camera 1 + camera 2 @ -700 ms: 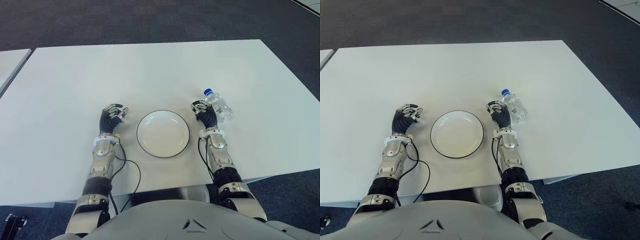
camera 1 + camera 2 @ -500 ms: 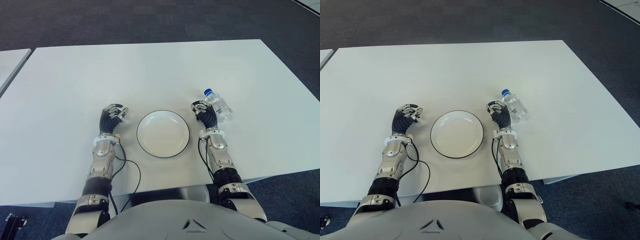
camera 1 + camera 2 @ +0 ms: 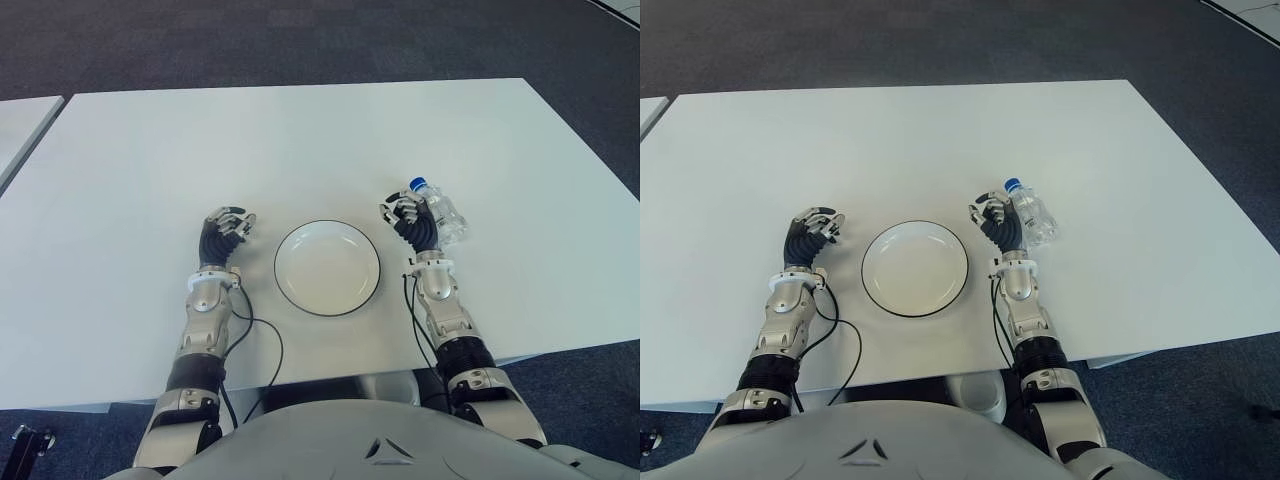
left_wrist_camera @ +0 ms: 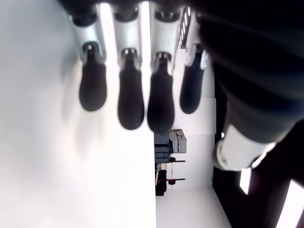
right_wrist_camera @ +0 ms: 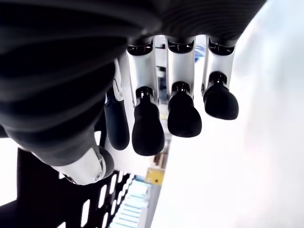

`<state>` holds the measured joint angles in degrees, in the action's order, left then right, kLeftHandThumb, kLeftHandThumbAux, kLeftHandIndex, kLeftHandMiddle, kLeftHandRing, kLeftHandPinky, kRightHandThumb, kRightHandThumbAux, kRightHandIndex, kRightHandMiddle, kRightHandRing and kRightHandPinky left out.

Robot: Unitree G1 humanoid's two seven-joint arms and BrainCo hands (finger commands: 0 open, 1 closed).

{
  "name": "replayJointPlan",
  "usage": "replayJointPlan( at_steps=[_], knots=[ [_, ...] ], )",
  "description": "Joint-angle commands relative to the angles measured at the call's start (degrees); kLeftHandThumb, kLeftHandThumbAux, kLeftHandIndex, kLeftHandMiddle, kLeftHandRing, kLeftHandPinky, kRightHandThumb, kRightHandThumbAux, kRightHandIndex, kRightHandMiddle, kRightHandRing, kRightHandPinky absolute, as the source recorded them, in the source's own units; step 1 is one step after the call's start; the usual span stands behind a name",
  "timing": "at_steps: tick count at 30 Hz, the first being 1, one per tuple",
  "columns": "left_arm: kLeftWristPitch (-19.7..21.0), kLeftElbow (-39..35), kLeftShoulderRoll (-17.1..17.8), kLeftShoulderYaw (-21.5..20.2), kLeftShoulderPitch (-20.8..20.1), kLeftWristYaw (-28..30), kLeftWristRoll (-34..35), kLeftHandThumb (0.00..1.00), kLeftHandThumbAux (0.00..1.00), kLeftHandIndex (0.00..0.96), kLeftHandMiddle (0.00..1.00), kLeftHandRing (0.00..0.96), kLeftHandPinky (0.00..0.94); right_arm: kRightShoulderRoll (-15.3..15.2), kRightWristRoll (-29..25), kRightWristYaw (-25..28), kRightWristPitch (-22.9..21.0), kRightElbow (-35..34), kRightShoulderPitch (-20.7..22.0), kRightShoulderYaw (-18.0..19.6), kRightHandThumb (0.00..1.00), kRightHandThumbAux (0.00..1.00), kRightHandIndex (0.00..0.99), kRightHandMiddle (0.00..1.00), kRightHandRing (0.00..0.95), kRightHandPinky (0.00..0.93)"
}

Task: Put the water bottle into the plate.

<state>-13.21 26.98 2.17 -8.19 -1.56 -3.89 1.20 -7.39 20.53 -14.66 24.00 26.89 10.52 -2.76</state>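
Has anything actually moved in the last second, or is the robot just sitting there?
The right hand has moved forward and a little outward, from just short of the water bottle to right alongside it. Its fingers hold nothing in the right wrist view, so no grasp yet. The bottle, the plate and the left hand, left of the plate, stayed put.
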Motion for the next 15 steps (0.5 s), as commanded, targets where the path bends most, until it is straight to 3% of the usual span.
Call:
replayJointPlan(
  at_steps=[1,8,9,12,13,15],
  knots=[
    [3.19,2.94,-0.89,0.02,2.44,-0.17,0.5,0.705,0.714,0.434,0.654,0.644,0.63,-2.55,8.91,-7.98,1.06,-0.98,1.01,-2.47,0.7,0.731,0.432,0.738,0.74,0.735],
    [3.15,2.94,-0.81,0.02,2.47,-0.03,0.47,0.705,0.714,0.434,0.653,0.641,0.627,-4.23,17.61,-18.25,-1.09,-1.58,2.19,-5.2,0.694,0.733,0.423,0.644,0.679,0.676],
    [3.11,2.93,-0.77,0.04,2.48,0.0,0.45,0.705,0.714,0.434,0.653,0.642,0.629,-4.43,18.25,-18.88,-1.47,-1.97,2.23,-5.45,0.69,0.734,0.416,0.531,0.562,0.565],
    [2.8,3.05,-0.48,0.28,2.51,0.21,0.11,0.706,0.714,0.434,0.655,0.644,0.63,-5.58,20.53,-21.04,-2.01,-2.87,2.6,-6.14,0.685,0.734,0.406,0.358,0.37,0.373],
    [2.74,3.09,-0.4,0.34,2.51,0.25,0.03,0.706,0.714,0.434,0.656,0.645,0.632,-5.92,21.01,-21.6,-1.99,-2.97,2.74,-6.27,0.576,0.737,0.298,0.283,0.289,0.297],
    [2.7,3.22,-0.25,0.4,2.43,0.35,0.0,0.706,0.714,0.434,0.658,0.647,0.635,-6.75,22.01,-23.07,-1.93,-2.49,3.41,-6.41,0.454,0.739,0.174,0.192,0.194,0.212]
  ],
)
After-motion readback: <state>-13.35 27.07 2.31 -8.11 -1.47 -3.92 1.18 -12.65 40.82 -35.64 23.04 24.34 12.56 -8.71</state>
